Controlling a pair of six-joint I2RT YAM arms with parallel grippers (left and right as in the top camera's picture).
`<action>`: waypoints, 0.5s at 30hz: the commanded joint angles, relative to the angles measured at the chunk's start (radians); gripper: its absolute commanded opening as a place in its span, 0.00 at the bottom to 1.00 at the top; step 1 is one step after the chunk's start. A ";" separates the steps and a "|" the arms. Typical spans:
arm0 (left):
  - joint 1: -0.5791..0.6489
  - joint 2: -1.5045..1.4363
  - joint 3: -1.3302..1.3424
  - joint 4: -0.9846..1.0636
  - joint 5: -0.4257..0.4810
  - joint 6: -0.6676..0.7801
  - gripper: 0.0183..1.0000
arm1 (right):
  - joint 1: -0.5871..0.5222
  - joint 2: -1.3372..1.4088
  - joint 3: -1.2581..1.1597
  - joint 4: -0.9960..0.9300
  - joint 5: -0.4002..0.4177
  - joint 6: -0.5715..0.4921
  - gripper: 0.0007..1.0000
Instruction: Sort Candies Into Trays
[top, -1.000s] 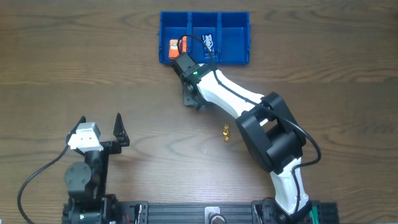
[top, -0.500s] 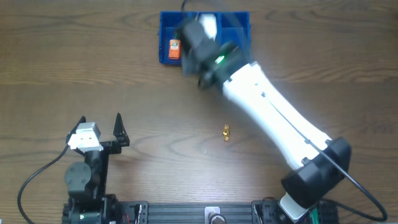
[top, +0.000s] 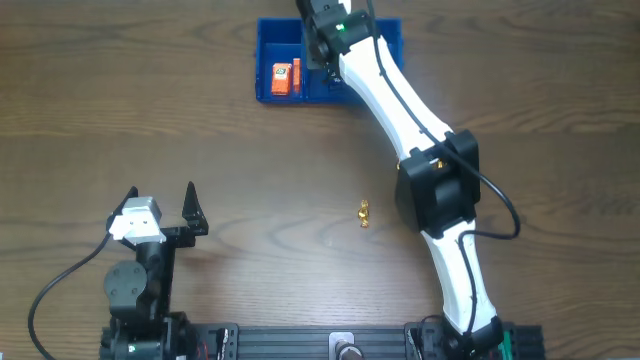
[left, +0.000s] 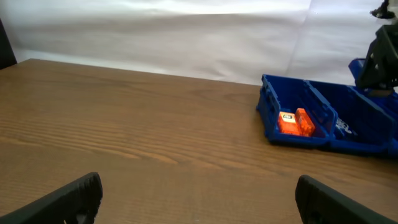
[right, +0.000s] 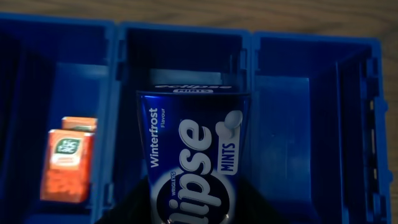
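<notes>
My right end effector (top: 322, 30) is clamped on a glossy dark-blue mint pack (right: 196, 162), flat and oblong. I hold it above the middle cell of the tray (right: 117, 93), a hard blue plastic box split by thin walls into three cells in a row. The pale edge of a like pack (right: 186, 81) shows in that cell beneath it, and the tray's left cell holds two small orange boxes (right: 65, 165) side by side. Well apart from the tray, a small gold-wrapped candy (top: 364, 213) lies on the wood-grain tabletop (top: 150, 120), and farther off my left end effector (top: 162, 195) has its dark fingers spread wide.
</notes>
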 joint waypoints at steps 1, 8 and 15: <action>0.004 -0.006 -0.015 -0.041 0.016 0.014 1.00 | -0.010 -0.006 0.029 0.014 -0.002 -0.012 0.21; 0.004 -0.006 -0.015 -0.041 0.016 0.014 1.00 | -0.010 0.014 0.029 0.033 -0.025 -0.013 0.37; 0.004 -0.006 -0.015 -0.041 0.016 0.014 1.00 | 0.010 -0.011 0.029 0.035 -0.043 -0.036 0.77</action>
